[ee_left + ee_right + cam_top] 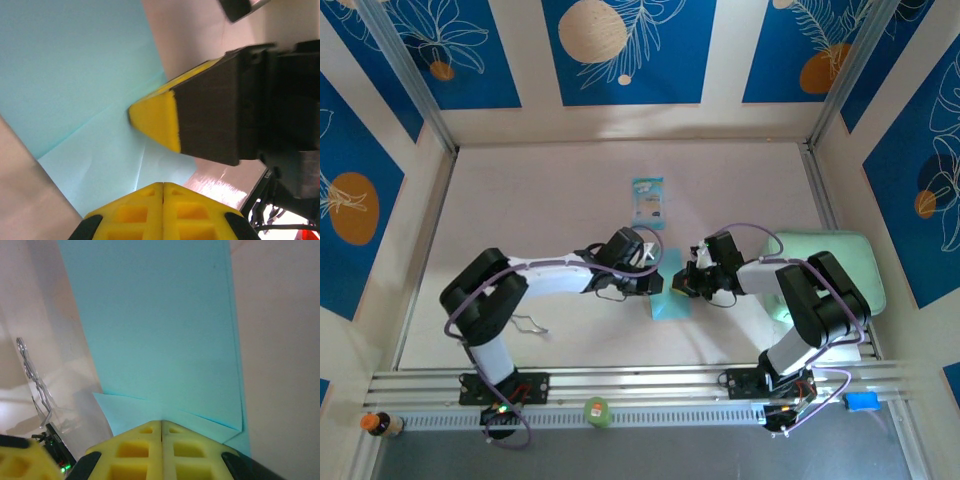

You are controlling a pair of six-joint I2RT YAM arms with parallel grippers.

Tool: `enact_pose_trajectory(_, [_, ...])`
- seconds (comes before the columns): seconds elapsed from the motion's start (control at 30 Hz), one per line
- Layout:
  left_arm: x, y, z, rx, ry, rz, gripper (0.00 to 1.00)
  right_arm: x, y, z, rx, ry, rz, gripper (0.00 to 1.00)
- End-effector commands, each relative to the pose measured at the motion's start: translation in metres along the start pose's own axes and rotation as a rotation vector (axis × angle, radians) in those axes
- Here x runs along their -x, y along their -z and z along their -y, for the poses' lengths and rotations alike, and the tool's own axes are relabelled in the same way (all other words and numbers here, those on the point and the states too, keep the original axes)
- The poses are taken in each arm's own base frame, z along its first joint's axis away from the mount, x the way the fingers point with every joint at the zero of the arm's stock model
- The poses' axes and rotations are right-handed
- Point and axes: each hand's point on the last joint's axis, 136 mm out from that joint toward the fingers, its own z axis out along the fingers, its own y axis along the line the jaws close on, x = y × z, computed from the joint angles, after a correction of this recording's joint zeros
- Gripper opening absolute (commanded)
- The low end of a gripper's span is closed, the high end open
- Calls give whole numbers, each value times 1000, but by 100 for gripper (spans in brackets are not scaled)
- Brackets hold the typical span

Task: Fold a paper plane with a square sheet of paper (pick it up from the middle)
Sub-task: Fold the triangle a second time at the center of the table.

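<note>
light: bright, even, overhead | shadows: soft, faint on worktop (570, 200) | glare: shiny worktop patch, left wrist view | focus: top view sharp, wrist close-ups soft | square sheet of paper (160, 330): creases faintly shaded

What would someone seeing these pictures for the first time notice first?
First, the light-blue paper at mid-table, already creased, with both arms bent in over it. The left gripper and right gripper are shut, their yellow tips close together at the sheet. After that, the blue leaf-print wall panels along the far side.
</note>
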Motion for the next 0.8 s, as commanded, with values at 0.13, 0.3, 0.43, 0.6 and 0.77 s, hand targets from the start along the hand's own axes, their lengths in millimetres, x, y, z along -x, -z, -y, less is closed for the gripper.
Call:
enact_pose_trajectory(0.13, [-12,-21,7,-53,-4,-96,5,-11,-3,25,-75,-65,-22,0])
enact_pose_trajectory(0.3, [-17,-30,9,-70,-15,-118,7,-11,-3,26,-76,-67,-23,0])
enact_pose_trajectory(0.43, [-14,-31,15,-79,-44,-106,7,-12,-4,27,-79,-72,-27,0])
enact_pose_trajectory(0.6, [-20,-40,0,-8,-29,-142,6,-12,-5,28,-79,-73,-32,0])
enact_pose_trajectory(0.77, [-42,-40,-29,66,24,-187,5,-12,-5,30,-82,-80,-34,0])
